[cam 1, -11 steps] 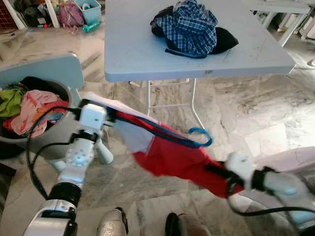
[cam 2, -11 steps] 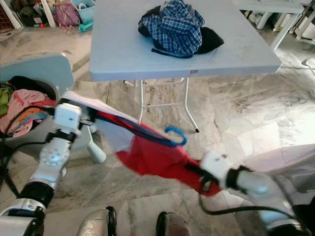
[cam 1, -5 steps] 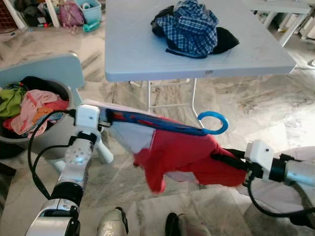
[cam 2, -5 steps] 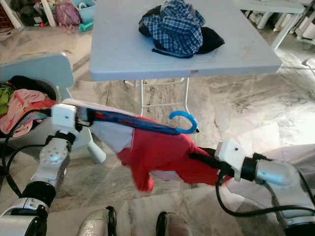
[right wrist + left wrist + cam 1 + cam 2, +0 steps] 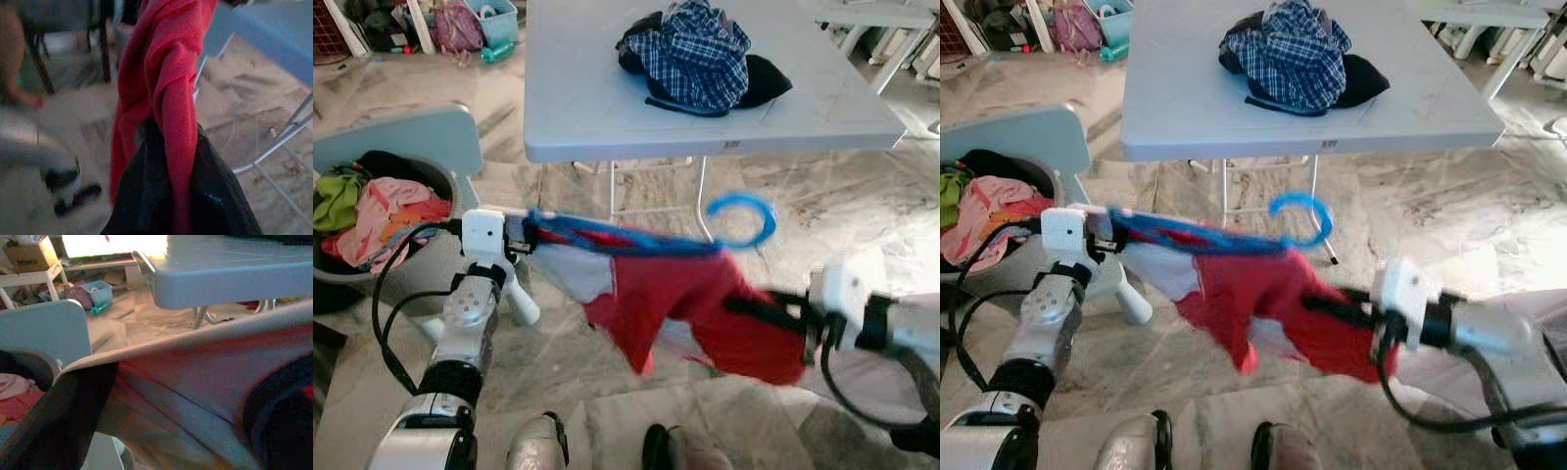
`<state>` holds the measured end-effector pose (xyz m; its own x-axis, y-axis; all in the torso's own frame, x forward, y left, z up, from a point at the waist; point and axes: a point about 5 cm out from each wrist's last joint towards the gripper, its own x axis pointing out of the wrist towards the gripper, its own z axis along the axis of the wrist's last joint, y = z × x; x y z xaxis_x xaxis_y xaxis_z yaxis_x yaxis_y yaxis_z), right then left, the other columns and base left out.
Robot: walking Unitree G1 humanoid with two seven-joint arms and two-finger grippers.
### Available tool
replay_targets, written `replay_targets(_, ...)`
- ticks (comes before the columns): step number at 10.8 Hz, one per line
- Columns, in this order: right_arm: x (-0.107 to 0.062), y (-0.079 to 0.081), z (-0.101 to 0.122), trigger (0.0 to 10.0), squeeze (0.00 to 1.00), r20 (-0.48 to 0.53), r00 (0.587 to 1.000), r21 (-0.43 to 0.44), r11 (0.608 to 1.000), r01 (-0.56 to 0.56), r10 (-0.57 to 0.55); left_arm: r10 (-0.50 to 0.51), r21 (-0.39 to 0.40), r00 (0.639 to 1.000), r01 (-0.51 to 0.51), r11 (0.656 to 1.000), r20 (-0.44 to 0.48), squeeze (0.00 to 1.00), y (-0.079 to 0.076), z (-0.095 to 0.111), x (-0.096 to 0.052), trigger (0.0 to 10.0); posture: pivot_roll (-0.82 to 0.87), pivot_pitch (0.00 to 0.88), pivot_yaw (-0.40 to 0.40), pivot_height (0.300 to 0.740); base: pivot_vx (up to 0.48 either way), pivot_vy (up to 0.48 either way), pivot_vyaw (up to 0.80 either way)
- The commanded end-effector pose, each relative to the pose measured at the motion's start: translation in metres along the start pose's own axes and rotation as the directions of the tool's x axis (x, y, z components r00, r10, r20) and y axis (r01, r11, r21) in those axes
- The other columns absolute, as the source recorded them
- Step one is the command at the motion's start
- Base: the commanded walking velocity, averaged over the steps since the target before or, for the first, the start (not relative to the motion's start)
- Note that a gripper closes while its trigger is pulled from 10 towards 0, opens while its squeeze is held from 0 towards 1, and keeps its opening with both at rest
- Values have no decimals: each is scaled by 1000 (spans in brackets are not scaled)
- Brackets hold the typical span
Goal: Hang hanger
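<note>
A blue hanger (image 5: 636, 240) with its hook (image 5: 741, 217) turned up carries a red and white garment (image 5: 685, 294) in the air in front of the table. My left gripper (image 5: 530, 232) is shut on the hanger's left end and the white cloth there. My right gripper (image 5: 744, 306) is shut on the red cloth at the right end; in the right wrist view the red garment (image 5: 166, 98) drapes over its black fingers (image 5: 146, 196). The picture is blurred around the right arm.
A white folding table (image 5: 587, 108) stands just beyond, with a heap of plaid and dark clothes (image 5: 695, 54) on it. A grey laundry basket (image 5: 401, 147) full of clothes sits at the left. My feet (image 5: 543, 446) stand on marble floor.
The right gripper has risen and the left has dropped a little; the hook now points higher and the garment hangs more level. The right arm has moved slightly right.
</note>
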<state>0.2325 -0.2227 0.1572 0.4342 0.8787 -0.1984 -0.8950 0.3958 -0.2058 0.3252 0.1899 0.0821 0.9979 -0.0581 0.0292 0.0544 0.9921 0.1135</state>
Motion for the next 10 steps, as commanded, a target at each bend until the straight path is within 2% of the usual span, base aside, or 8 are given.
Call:
replay_targets(1,-6,-9,24,10000,0,120,992,-22,999,47,-44,37,-23,996,-39,999,-79,0,8,-14,-6,10000,-57,131,-36,740,0,0,0)
replay_targets(2,-1,-12,31,10000,0,186,979,5,997,77,-77,-42,6,988,43,999,-149,0,-7,-25,-9,10000,-55,128,-37,740,0,0,0)
replay_targets(3,14,-21,36,10000,0,236,952,-38,977,208,-194,-264,-45,945,260,965,-194,655,-38,-37,-19,10000,-54,123,-38,740,0,0,0)
replay_targets(4,24,-31,36,10000,0,251,916,-60,939,337,-313,-397,-43,898,397,917,-189,1000,-55,-39,-26,10000,-53,123,-39,740,0,0,0)
replay_targets(5,39,-33,19,10000,0,195,902,3,920,393,-386,-561,-60,798,563,824,-220,1000,-78,-46,-39,10000,-47,124,-36,740,0,0,0)
replay_targets(6,46,-29,8,10000,0,155,913,-6,924,383,-377,-610,-39,757,620,784,-236,1000,-87,-48,-44,10000,-44,124,-34,740,0,0,0)
replay_targets(7,55,-27,-16,10000,0,36,911,-56,909,413,-411,-689,18,677,717,697,-259,1000,-100,-50,-53,10000,-40,126,-32,740,0,0,0)
replay_targets(10,63,-43,-36,10000,0,-84,872,-210,864,458,-483,-675,261,685,728,634,-274,1000,-97,-49,-58,10000,-40,149,-34,740,0,0,0)
